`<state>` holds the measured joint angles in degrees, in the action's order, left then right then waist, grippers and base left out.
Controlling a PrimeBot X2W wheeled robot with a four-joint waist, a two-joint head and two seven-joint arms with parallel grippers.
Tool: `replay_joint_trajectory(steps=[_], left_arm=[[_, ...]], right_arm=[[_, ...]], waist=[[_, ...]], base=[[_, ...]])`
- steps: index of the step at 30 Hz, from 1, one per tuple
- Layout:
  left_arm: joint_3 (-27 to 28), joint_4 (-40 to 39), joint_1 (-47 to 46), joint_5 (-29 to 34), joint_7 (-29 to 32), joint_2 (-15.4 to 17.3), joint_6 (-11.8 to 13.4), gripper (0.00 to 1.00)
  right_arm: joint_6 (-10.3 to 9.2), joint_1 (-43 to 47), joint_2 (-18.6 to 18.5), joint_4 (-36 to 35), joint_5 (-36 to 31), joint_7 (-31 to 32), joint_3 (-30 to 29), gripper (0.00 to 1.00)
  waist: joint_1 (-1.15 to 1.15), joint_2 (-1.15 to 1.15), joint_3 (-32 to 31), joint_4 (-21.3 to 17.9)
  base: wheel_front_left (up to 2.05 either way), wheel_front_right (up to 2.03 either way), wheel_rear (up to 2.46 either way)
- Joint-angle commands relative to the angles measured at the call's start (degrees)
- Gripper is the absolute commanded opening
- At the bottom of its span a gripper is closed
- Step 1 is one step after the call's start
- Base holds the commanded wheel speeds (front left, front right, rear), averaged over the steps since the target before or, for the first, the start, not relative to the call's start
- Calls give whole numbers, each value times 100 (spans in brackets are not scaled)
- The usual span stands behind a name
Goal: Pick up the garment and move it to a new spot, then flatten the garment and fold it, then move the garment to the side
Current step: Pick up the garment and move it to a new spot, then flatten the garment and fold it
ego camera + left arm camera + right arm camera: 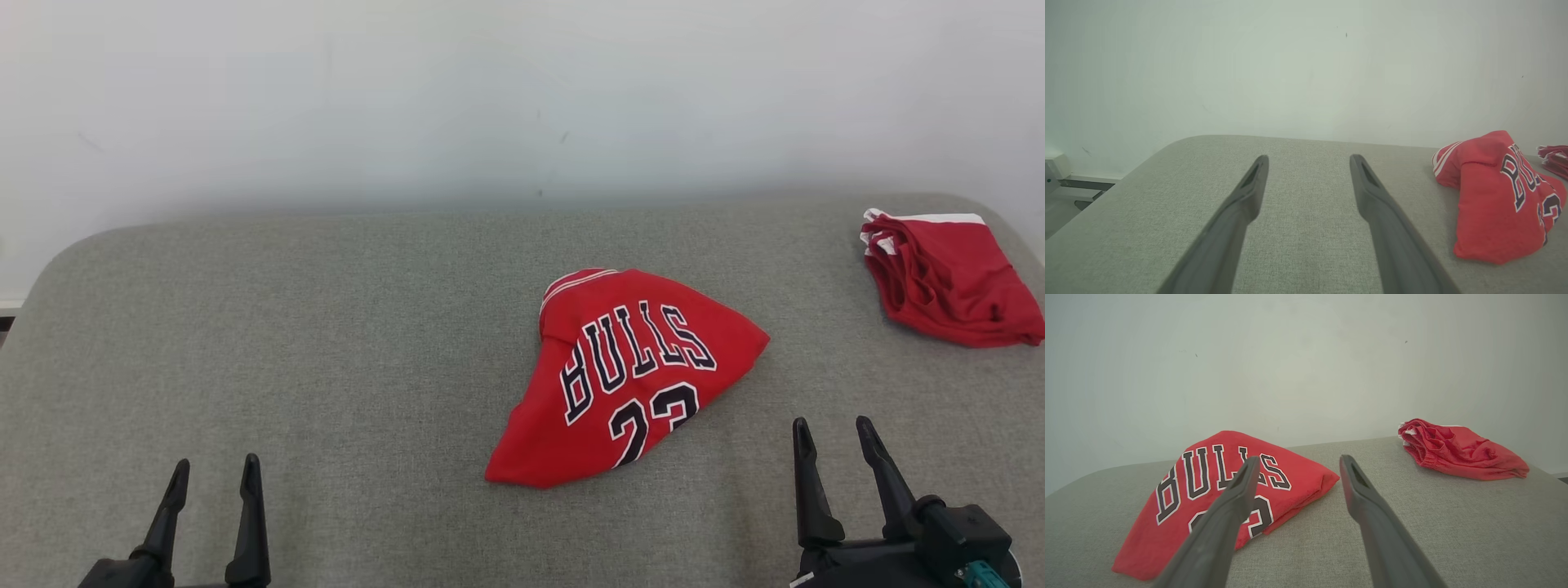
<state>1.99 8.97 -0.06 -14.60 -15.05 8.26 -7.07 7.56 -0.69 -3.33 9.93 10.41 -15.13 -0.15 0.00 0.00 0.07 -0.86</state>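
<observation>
The garment (629, 380) is a red jersey with "BULLS 23" in dark letters, lying bunched near the middle of the grey padded surface (326, 343). It shows at the right edge of the left wrist view (1498, 204) and at the lower left of the right wrist view (1216, 490). My left gripper (214, 474) is open at the lower left, well clear of the jersey, with nothing between its fingers (1249, 192). My right gripper (833, 433) is open at the lower right, just in front and to the right of the jersey's right corner, touching nothing (1298, 463).
A second red garment with white trim (947, 278) lies folded at the far right of the surface (1457, 451). A pale wall (490, 98) rises behind the surface's far edge. Bare grey padding spreads to the left of the jersey.
</observation>
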Motion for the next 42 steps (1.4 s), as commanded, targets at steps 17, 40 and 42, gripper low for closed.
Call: replay_joint_trajectory(steps=[17,40,42], left_arm=[[19,104,53,126,-17,19,-35,100],[-64,185,-171,108,-17,48,-43,100],[-105,154,-306,92,-17,37,-42,100]], right_arm=[[-16,-18,8,57,-16,0,7,100],[-17,-60,-3,94,13,1,89,100],[-17,-70,-15,103,28,1,96,100]], waist=[[0,0,-21,42],[0,0,7,-122],[0,0,29,-170]], base=[[0,0,0],[0,0,0],[0,0,0]])
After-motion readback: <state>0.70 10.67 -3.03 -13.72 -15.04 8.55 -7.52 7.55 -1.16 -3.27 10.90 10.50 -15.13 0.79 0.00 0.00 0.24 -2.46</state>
